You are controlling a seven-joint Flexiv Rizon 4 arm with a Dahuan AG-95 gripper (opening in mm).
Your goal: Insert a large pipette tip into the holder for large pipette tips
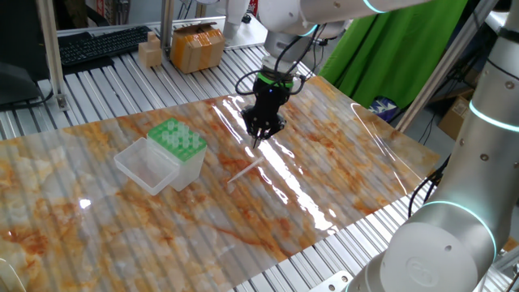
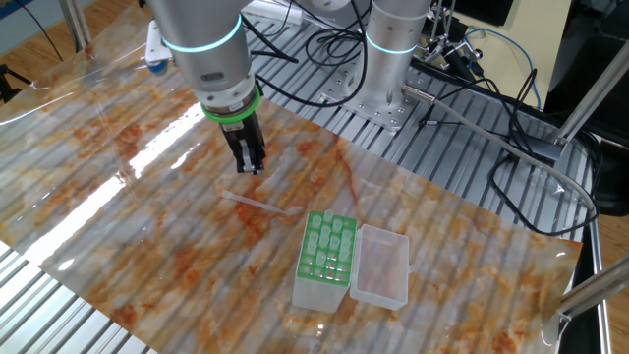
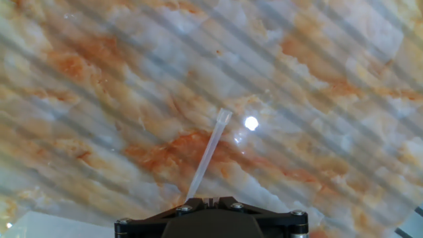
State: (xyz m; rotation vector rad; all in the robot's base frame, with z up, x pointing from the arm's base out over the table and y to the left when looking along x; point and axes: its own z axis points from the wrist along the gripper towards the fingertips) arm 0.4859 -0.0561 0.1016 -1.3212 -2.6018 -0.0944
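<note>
The large pipette tip [image 1: 243,172] lies flat on the marbled table sheet, also seen in the other fixed view [image 2: 260,204] and in the hand view [image 3: 210,155], its wide end pointing away from the hand. The holder [image 1: 177,138] with its green hole plate stands to the left, its clear lid [image 1: 146,166] folded open beside it; it also shows in the other fixed view [image 2: 328,246]. My gripper [image 1: 258,139] hangs a little above the table next to the tip, not touching it. Its fingers stand together with nothing between them [image 3: 210,198].
Cardboard boxes [image 1: 197,46] and a keyboard [image 1: 101,45] sit beyond the table's far edge. Another robot base [image 2: 391,59] and cables [image 2: 491,98] stand at the side. A green curtain [image 1: 389,49] hangs at the back right.
</note>
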